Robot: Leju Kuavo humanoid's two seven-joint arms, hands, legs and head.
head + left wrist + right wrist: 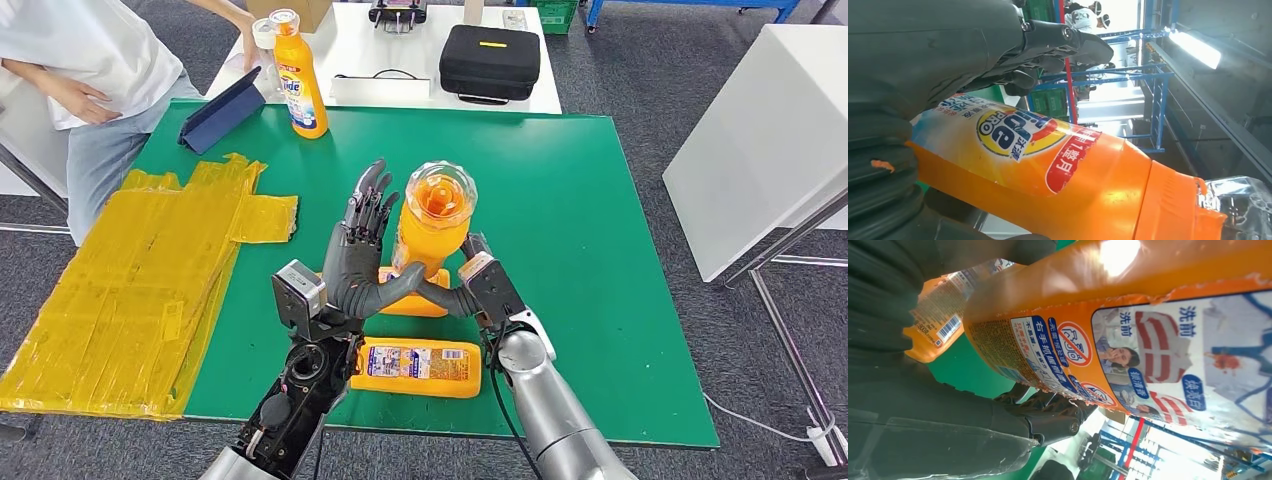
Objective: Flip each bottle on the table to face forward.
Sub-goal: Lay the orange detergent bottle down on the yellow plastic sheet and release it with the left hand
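Note:
An orange detergent bottle [428, 228] with a clear cap stands upright above the middle of the green table [600, 250], held between my two hands. My left hand [362, 255] presses its left side, fingers pointing up and thumb across the front. My right hand [482, 288] grips it from the right. In the left wrist view the bottle [1048, 165] shows its front label beside my left hand [948, 45]. The right wrist view has the back label of the bottle [1148, 330] by my right hand [948, 430]. A second bottle [420, 367] lies flat near the front edge, and a third [415, 302] lies beneath my hands.
Another orange bottle [300, 75] stands upright at the far left edge, with a person [90, 70] beside it. A blue folder [220, 112] leans nearby. Yellow plastic bags [130, 280] cover the table's left side. A black case [490, 60] sits on the white table behind.

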